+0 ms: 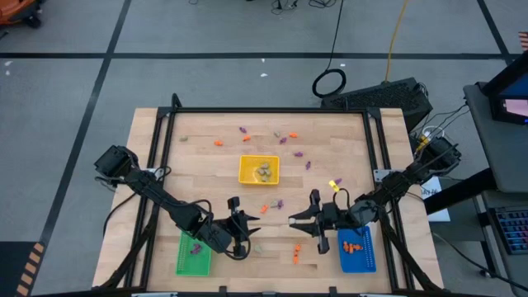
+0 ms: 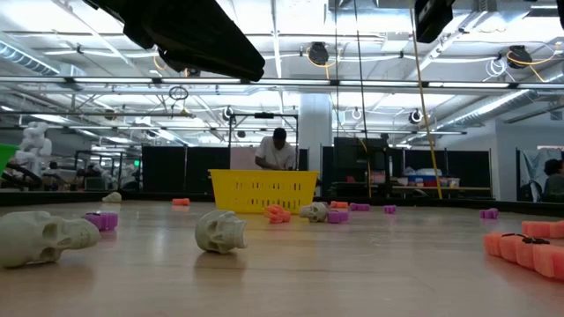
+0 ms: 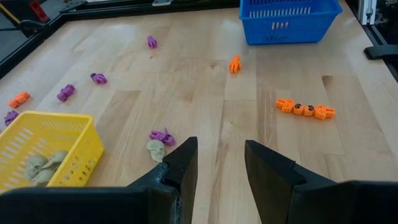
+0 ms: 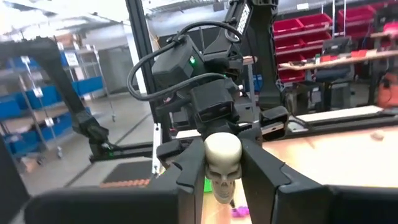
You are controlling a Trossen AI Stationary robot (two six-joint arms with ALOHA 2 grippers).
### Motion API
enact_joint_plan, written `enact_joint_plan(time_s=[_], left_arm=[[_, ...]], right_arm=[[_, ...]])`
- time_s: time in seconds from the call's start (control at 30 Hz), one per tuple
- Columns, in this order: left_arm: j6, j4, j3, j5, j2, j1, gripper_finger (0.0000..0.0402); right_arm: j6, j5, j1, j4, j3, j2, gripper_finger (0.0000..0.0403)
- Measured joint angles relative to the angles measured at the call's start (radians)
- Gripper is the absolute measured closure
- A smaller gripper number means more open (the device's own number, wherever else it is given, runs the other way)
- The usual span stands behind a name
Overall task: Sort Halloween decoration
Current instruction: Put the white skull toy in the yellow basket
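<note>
My right gripper is shut on a pale beige skull, held above the table near its front edge, left of the blue tray. My left gripper stands open with nothing between its fingers, facing it from beside the green tray. The yellow tray in the middle holds pale skulls. Loose orange trinkets, purple ones and a skull lie on the wood. My right gripper pinches the skull by its two sides between the two fingers, near their free ends. The fingers come about level from the table's right, pointing at the left arm. The skull is lifted clear of the table.
The blue tray holds orange pieces and the green tray purple ones. More trinkets are scattered along the far side. A black frame rims the table. Two skulls lie near the low camera. A person stands far behind.
</note>
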Motion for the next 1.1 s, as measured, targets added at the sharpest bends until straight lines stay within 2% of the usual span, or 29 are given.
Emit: enact_joint_plan(time_s=[0.17, 0.53, 0.6, 0.7, 0.77, 0.93, 1.1], left_arm=[[0.000, 0.000, 0.000, 0.000, 0.000, 0.000, 0.0270], [0.000, 0.000, 0.000, 0.000, 0.000, 0.000, 0.0270], [0.001, 0.000, 0.000, 0.000, 0.000, 0.000, 0.0270], [0.004, 0.000, 0.000, 0.000, 0.000, 0.001, 0.0270], [0.005, 0.000, 0.000, 0.000, 0.000, 0.002, 0.0270], [0.005, -0.001, 0.000, 0.000, 0.000, 0.002, 0.0270], [0.002, -0.021, 0.000, 0.000, 0.000, 0.002, 0.0270]], right_arm=[[-0.096, 0.000, 0.000, -0.008, 0.000, 0.000, 0.0337], [-0.193, 0.008, -0.001, -0.053, 0.000, 0.000, 0.0337], [-0.188, 0.058, -0.007, -0.063, 0.000, 0.000, 0.0337], [-0.132, 0.217, -0.034, -0.065, 0.000, 0.000, 0.0337], [-0.127, 0.254, -0.064, -0.069, 0.000, 0.000, 0.0337], [-0.061, 0.198, -0.182, -0.085, 0.010, 0.000, 0.0337], [0.004, 0.089, -0.327, -0.232, 0.063, 0.000, 0.0337]])
